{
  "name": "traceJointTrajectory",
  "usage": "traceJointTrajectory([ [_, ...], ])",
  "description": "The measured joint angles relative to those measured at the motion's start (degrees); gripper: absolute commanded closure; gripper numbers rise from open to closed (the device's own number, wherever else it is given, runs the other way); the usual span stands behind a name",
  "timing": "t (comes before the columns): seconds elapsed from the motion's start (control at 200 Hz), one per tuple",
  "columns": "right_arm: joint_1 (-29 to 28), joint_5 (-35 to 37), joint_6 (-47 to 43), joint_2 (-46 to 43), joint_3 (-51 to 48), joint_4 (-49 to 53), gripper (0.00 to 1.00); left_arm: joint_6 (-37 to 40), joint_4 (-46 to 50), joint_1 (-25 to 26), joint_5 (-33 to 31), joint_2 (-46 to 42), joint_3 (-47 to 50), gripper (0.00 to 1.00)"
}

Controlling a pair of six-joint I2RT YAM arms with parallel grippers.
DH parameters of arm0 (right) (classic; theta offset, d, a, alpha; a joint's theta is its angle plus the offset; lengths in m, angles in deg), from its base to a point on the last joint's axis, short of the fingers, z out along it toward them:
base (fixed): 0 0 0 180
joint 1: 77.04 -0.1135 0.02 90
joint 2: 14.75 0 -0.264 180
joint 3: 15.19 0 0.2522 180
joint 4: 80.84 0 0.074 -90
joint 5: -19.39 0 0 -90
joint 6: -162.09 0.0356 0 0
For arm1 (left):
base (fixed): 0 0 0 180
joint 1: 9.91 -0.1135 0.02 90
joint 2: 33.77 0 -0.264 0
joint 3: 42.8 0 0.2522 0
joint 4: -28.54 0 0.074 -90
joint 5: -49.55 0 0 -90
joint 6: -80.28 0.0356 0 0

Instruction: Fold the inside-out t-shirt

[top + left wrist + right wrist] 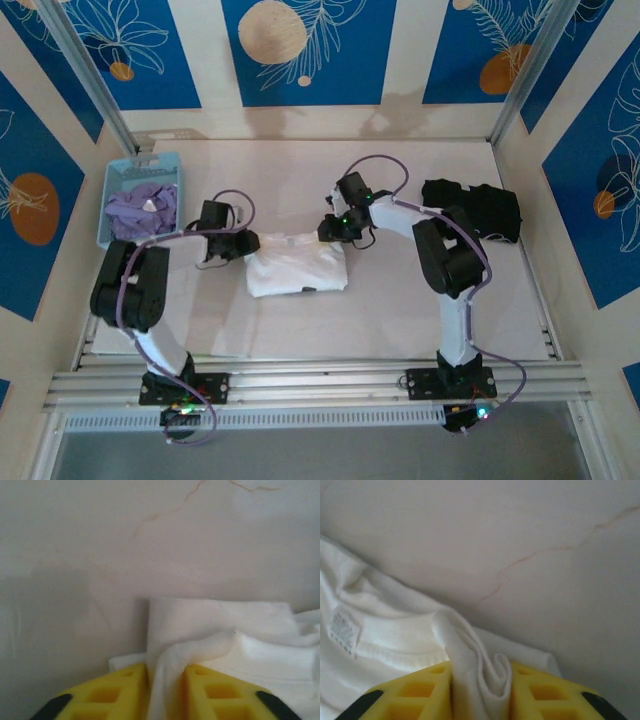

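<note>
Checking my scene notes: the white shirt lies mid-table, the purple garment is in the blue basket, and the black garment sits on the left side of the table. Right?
Not quite. The top view shows the black garment on the right side of the table, not the left. The shirt does lie mid-table, and the purple garment is in the basket.

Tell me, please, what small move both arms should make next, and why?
Probably open both grippers and lift clear. The inside-out t-shirt already lies as a compact folded rectangle, while the left gripper and right gripper each pinch a ridge of its cloth; pulling further might undo the fold.
</note>
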Motion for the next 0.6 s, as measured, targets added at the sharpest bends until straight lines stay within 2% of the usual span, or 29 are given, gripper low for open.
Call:
traceJointTrajectory([
  [0.055, 0.66, 0.68, -0.72, 0.17, 0.79, 0.98, 0.53, 0.13, -0.35, -0.15, 0.02, 0.92, -1.99, 0.55],
  [0.115, 1.51, 1.31, -1.38, -0.35, 1.05, 1.81, 0.42, 0.55, -0.59, -0.28, -0.52, 0.92, -2.91, 0.49],
  [0.24, 3.13, 1.51, -2.69, -4.44, -1.18, 2.97, 0.30, 0.48, -0.04, -0.59, -1.31, -0.48, -1.75, 0.36],
  [0.35, 3.96, -0.39, -1.73, -10.71, -6.32, 2.91, 0.26, 0.68, 0.72, -0.68, -1.01, -3.74, 1.27, 0.30],
  [0.5, 2.60, -3.54, 1.20, -14.08, -11.67, 0.90, 0.23, 0.72, 1.36, -0.70, -0.46, -7.39, 4.35, 0.27],
  [0.6, 1.66, -4.39, 3.56, -13.84, -14.78, -0.52, 0.23, 0.76, 1.40, -0.70, 0.61, -8.50, 5.92, 0.31],
])
